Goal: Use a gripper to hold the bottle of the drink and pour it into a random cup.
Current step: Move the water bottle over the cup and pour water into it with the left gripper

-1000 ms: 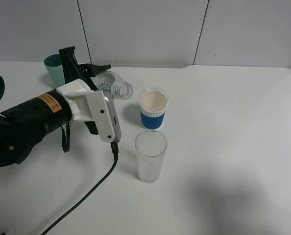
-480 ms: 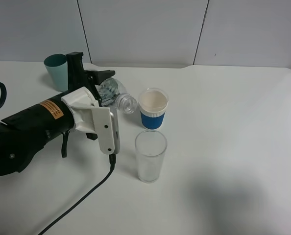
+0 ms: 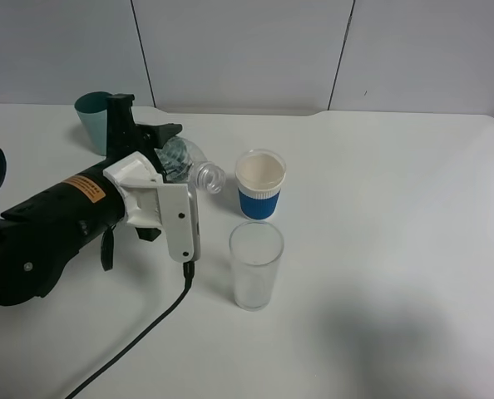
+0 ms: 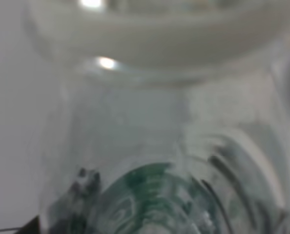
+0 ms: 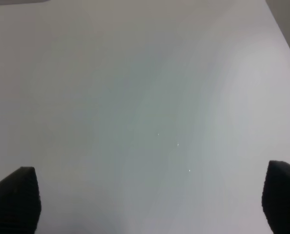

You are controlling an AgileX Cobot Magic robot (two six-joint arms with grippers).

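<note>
My left gripper (image 3: 147, 133), a bulky black device with a white jaw piece and an orange label, is shut on the bottle of the drink (image 3: 187, 160). The clear bottle is tipped over, its open mouth pointing down and to the right beside the white paper cup (image 3: 259, 184). The left wrist view is filled by the bottle (image 4: 155, 146), blurred, with its green label showing. The cup (image 3: 256, 264), a tall clear glass, stands apart in front of the paper cup. My right gripper (image 5: 145, 200) hangs open over bare table.
A teal tumbler (image 3: 89, 115) stands at the back left, behind the left gripper. A black cable (image 3: 147, 331) trails from the device toward the front edge. The white table (image 3: 397, 233) stretches to the right.
The left gripper has turned and tipped the bottle further. Its mouth has dropped lower, close to the paper cup. The cups have not moved.
</note>
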